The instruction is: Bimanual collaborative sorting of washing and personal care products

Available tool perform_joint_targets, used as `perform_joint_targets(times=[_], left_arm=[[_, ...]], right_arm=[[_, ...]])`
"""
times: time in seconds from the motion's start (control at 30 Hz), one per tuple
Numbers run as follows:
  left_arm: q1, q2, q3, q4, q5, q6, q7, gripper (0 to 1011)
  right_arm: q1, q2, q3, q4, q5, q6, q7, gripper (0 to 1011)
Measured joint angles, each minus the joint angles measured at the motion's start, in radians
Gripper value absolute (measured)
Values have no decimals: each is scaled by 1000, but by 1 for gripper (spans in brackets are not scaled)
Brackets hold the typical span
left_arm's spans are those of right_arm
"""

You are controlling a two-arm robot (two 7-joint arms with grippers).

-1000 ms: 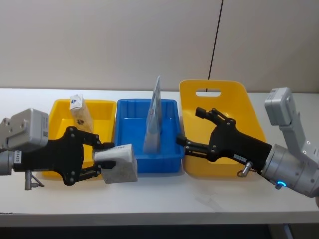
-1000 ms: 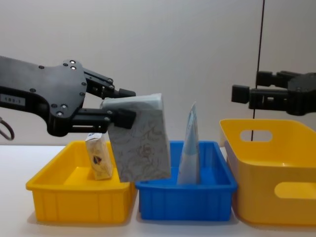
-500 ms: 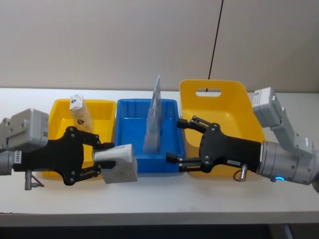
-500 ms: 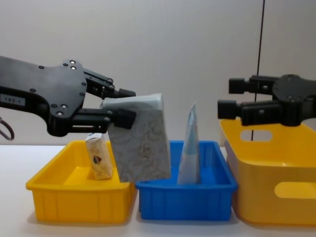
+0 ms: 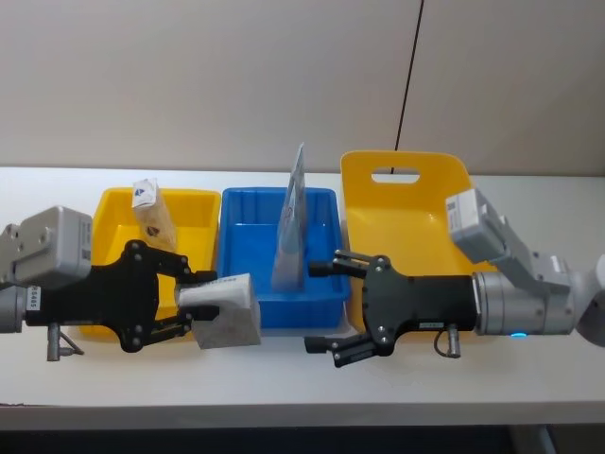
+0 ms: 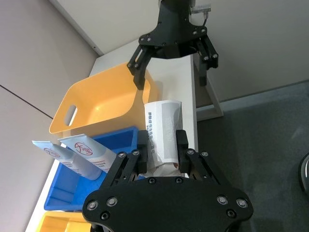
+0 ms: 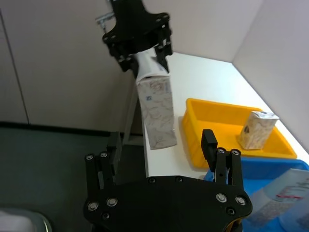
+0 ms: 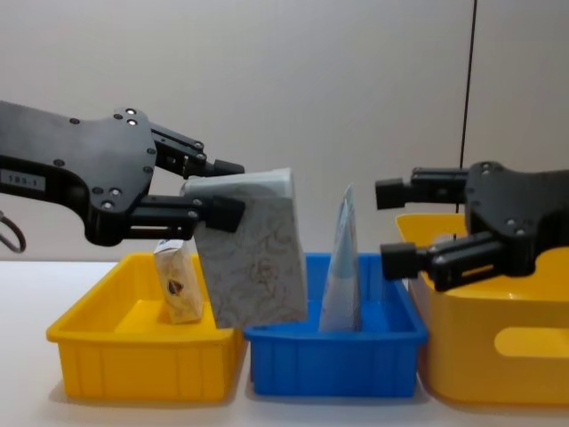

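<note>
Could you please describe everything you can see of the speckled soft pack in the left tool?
The speckled soft pack is a rectangular white-grey packet with a faint marbled pattern, a film-like wrap, small printed text and a blue mark on one face. The left tool is shut on its crumpled upper end, so it hangs tilted, clear of the table, in front of where the small yellow bin meets the blue bin. Nothing else touches it.

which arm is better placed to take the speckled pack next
Right, likely: the right gripper is open, facing the pack that the left gripper holds in the air, and it is close to the big yellow bin.
</note>
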Motion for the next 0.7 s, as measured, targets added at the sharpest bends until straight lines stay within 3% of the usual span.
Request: perform_joint_targets(times=[0.3, 0.7], left_arm=[[0, 0, 0, 0, 0, 0, 0, 313], [0, 0, 0, 0, 0, 0, 0, 313]], right_arm=[[46, -21, -46, 54, -39, -54, 37, 1002], [73, -52, -72, 97, -66, -88, 15, 1002]])
